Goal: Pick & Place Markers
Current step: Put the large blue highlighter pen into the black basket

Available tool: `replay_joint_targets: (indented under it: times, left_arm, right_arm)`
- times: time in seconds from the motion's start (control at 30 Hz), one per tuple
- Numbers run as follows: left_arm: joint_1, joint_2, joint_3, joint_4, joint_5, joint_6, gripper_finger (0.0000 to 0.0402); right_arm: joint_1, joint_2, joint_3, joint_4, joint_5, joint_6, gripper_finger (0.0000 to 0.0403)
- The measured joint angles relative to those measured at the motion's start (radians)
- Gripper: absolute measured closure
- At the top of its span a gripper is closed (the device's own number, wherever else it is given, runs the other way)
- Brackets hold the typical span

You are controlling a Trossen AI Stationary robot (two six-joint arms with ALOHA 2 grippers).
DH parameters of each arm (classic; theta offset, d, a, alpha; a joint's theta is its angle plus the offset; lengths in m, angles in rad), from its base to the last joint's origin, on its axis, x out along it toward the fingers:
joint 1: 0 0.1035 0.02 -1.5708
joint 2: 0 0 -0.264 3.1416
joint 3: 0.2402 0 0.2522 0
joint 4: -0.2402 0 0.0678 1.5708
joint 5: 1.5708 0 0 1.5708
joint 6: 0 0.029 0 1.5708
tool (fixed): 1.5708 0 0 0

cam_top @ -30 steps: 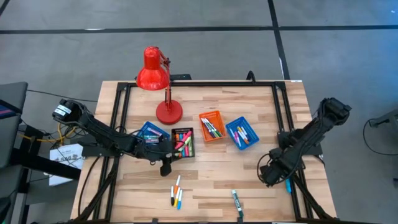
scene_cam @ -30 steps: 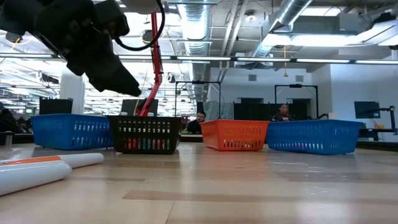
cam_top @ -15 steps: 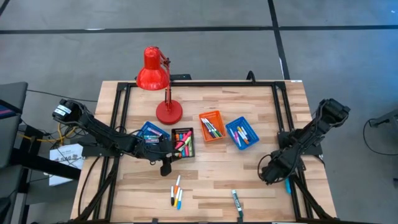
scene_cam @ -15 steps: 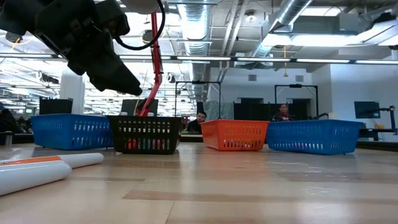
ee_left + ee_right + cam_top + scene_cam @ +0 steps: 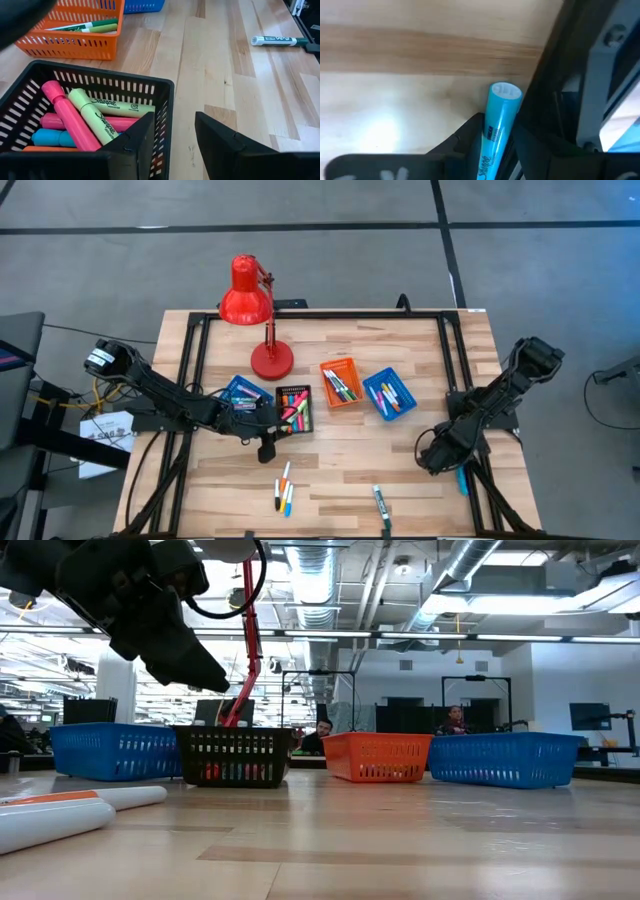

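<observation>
Loose markers lie near the table's near edge, and a green-and-white one lies to their right. My left gripper hangs open and holds nothing. It hovers at the black tray's near corner, and its wrist view looks down on the pink, yellow and blue markers lying in that tray. My right gripper is low at the table's right edge, beside the black frame rail. It is shut on a light blue marker, which also shows in the high view. My right gripper has the light blue marker's barrel between its two fingers, one on each side. The fingers lie along the marker, whose round capped end sticks out ahead of them beside the frame rail. I cannot tell whether it is lifted off the wood.
A red desk lamp stands at the far left. In a row across the middle sit a blue tray, the black tray, an orange tray and a second blue tray. Black frame rails border the table.
</observation>
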Motion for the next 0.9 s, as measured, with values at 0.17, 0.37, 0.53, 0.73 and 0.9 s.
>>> replay_joint_targets:
  times: [0.17,0.37,0.53,0.73,0.9]
  left_arm:
    - [0.0,0.0,0.0,0.001,0.0,0.002,0.0263]
    - [0.0,0.0,0.0,0.001,0.0,0.002,0.0263]
    - [0.0,0.0,0.0,0.006,0.0,0.002,0.0263]
    - [0.0,0.0,0.0,0.015,0.0,0.002,0.0263]
    - [0.0,0.0,0.0,0.021,0.0,0.002,0.0263]
  right_arm:
    - [-0.005,0.0,0.015,0.007,0.055,-0.067,0.0332]
    - [-0.011,0.002,0.09,0.039,0.27,-0.171,0.0336]
    - [-0.05,0.003,0.225,0.033,0.447,-0.265,0.0329]
    - [-0.143,0.002,0.383,0.035,0.811,-0.577,0.0339]
    - [-0.255,0.002,0.417,0.144,1.078,-0.917,0.0337]
